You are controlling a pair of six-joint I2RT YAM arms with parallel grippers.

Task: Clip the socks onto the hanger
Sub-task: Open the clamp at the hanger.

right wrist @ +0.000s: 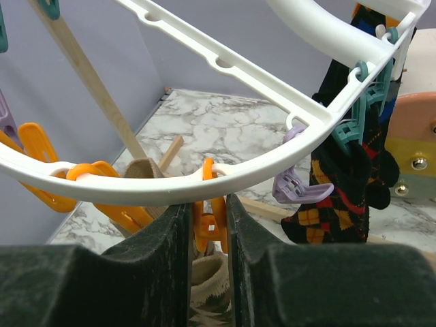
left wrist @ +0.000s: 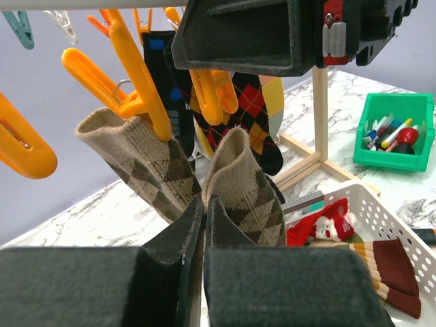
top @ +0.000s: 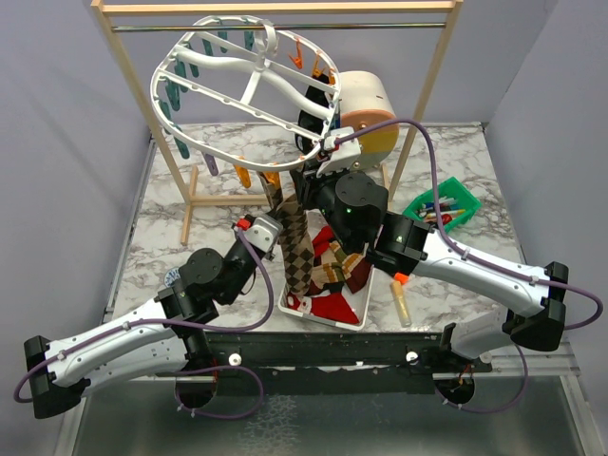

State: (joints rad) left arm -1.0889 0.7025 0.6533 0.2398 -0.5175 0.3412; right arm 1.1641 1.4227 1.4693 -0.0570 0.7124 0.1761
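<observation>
**Tan sock raised to an orange clip**

At the worktop's near edge, spare socks [top: 334, 275] lie in a white basket [top: 318, 321]. The left fingers [left wrist: 199, 221] are clamped on a tan argyle sock [left wrist: 248, 194]. The right fingers [right wrist: 189, 218] pinch an orange clip [right wrist: 210, 228] on the hanger [right wrist: 225, 178], which hangs over the far edge.

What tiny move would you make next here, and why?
Probably raise the left tool a little, so the cuff of the tan sock slips into the orange clip. The right tool is pinching that clip on the hanger, and the cuff sits just below it, not yet between its prongs.
</observation>
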